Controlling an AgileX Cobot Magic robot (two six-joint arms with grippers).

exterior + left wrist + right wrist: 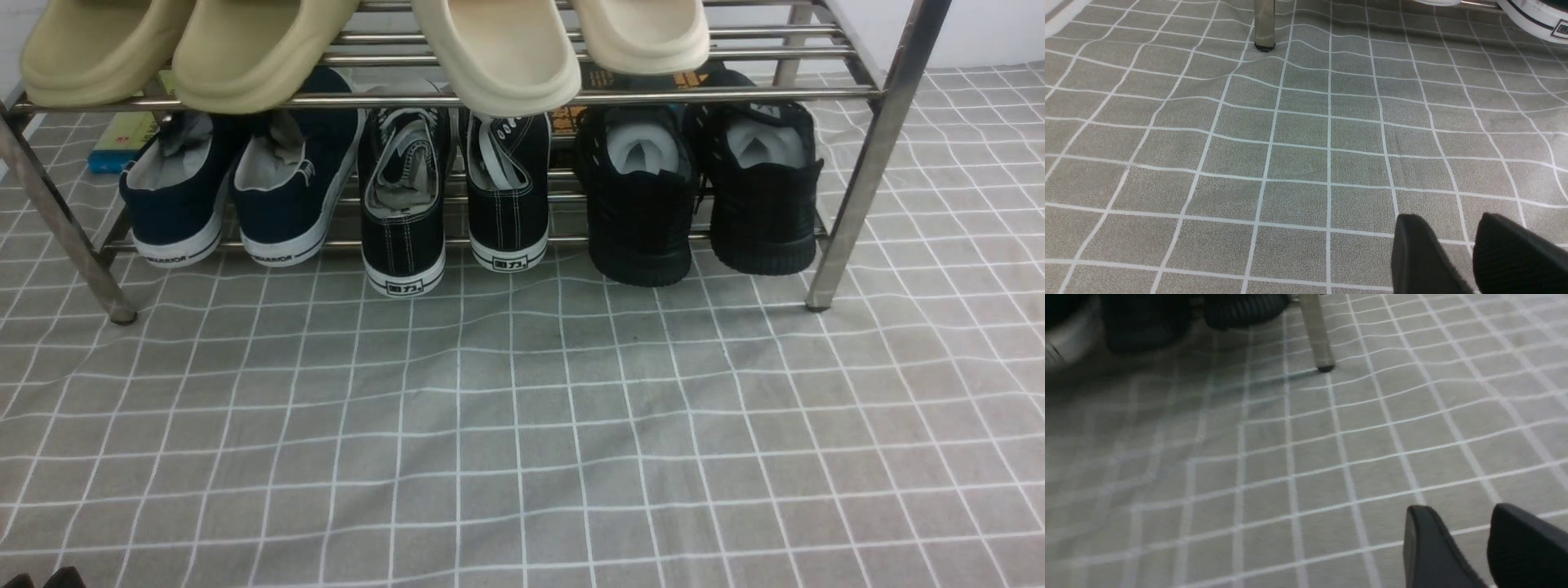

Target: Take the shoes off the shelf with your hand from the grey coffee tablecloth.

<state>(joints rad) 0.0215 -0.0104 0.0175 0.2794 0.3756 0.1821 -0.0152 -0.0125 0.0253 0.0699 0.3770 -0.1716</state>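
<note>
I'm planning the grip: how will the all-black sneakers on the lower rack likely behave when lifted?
The all-black sneakers will probably give at the sides, as their uppers look knitted. Their thick ribbed soles should stay fairly stiff. They may tilt when lifted, since they rest sloping on the bars.

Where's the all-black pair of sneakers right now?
In the front view, the all-black sneakers sit on the rack's lower tier toward the right, between the white-soled black canvas shoes and the rack's right front leg.

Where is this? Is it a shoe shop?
Maybe a demo corner: a shiny steel shoe rack, cream rubber clogs and a grey white-gridded cloth show it.
</note>
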